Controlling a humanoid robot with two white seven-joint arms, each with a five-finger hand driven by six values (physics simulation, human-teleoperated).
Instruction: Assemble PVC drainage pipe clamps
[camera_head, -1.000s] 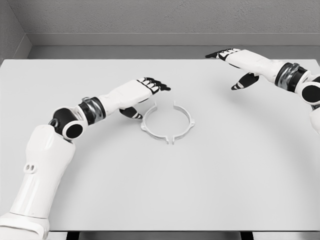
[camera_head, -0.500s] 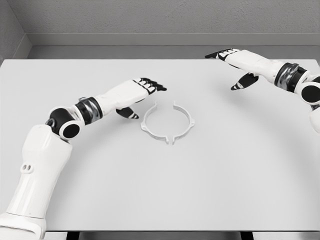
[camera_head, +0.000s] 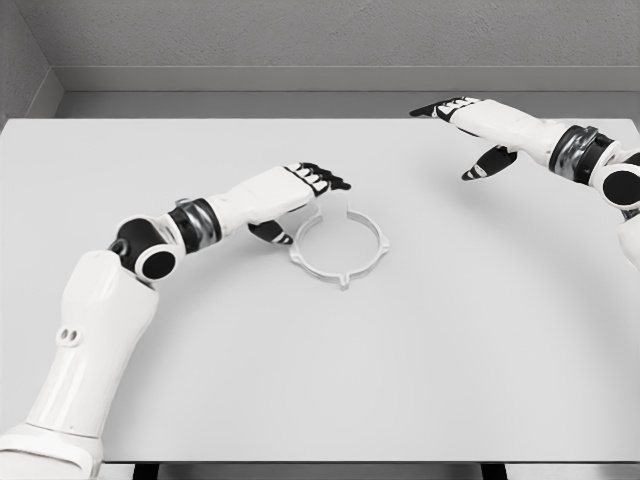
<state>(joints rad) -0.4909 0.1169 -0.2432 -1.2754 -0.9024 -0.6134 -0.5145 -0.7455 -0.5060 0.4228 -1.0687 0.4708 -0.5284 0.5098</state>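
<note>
On the white table (camera_head: 330, 380), near edge bare; left arm enters from lower left, shoulder and upper arm rising along the left side, elbow joint black and grey.

Mid-table: white pipe clamp ring (camera_head: 340, 245) lying flat, roughly centred, slightly left of middle. It reads as two half-rings forming a circle, with small tabs sticking out at the near side and at the far side. Seam at the near tabs looks closed; at the far side a short upright tab shows, and whether the halves fully meet there cannot be told.

Left hand (camera_head: 297, 195) sits at the ring's left edge. Dark fingertips (camera_head: 325, 180) extended over the ring's far-left rim, thumb lower, by the rim's outer left side. Fingers look loosely spread, not wrapped around anything; contact with the rim is possible but cannot be confirmed.

Far right: right hand (camera_head: 470, 125) held above the table near its back edge, well apart from the ring. Fingers stretched out, thumb dropped, holding nothing.

Beyond: grey wall (camera_head: 300, 35) behind the table.
</note>
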